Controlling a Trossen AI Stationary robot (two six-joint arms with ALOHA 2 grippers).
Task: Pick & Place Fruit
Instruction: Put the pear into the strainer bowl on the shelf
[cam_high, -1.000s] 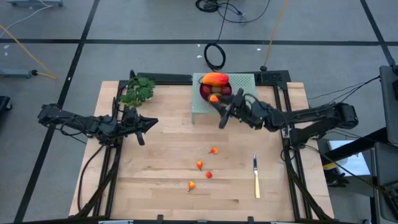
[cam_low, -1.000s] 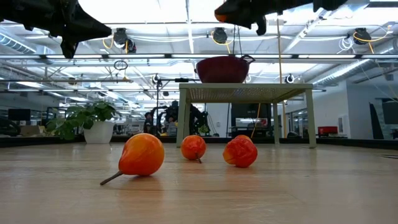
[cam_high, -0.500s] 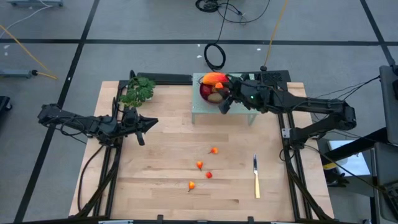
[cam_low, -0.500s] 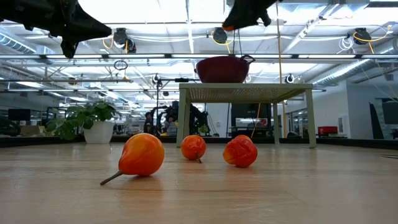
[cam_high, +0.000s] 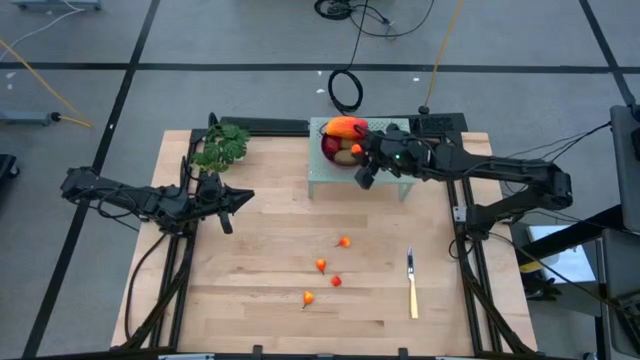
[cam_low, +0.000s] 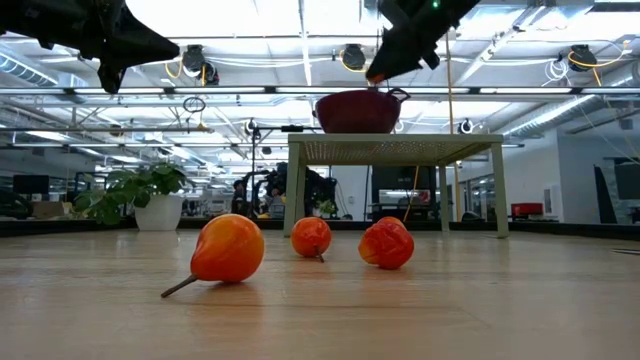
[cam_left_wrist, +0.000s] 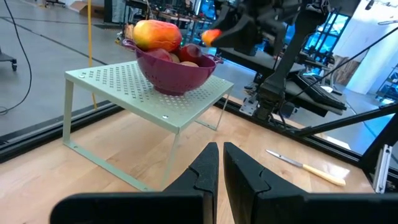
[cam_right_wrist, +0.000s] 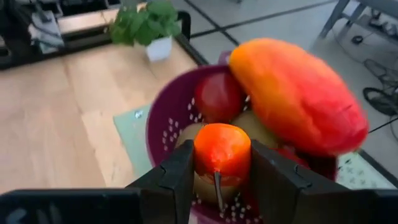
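My right gripper (cam_right_wrist: 222, 171) is shut on a tiny orange-red fruit (cam_right_wrist: 222, 150) just above a purple colander (cam_right_wrist: 163, 127). The colander stands on a pale green perforated shelf (cam_high: 325, 170) at the table's far edge. In it lie an elongated orange-red fruit (cam_right_wrist: 297, 93), a dark red ball (cam_right_wrist: 217, 96) and olive-brown ovals (cam_right_wrist: 259, 127). Several tiny orange-red fruits (cam_high: 320, 265) rest on the wood at the table's middle. My left gripper (cam_left_wrist: 221, 163) waits shut and level at the table's left, touching nothing. My right gripper pinches the tiny orange-red fruit by two opposite sides (cam_right_wrist: 200, 155) between its two fingers. The fingers (cam_right_wrist: 177, 174) slant down from the table's right. The fruit is lifted clear over the colander, its thin stem (cam_right_wrist: 217, 186) pointing down between the fingers.
A potted leafy green plant (cam_high: 222, 145) stands at the far left corner. A yellow-handled knife (cam_high: 411, 285) lies near the right edge. The shelf's legs (cam_low: 290, 190) rise from the table. Bare wood spreads across the near half.
My right gripper has carried the tiny fruit toward the table's far edge, ending over the colander, and has tipped so its fingers slant down at the colander. It has stayed shut on the fruit.
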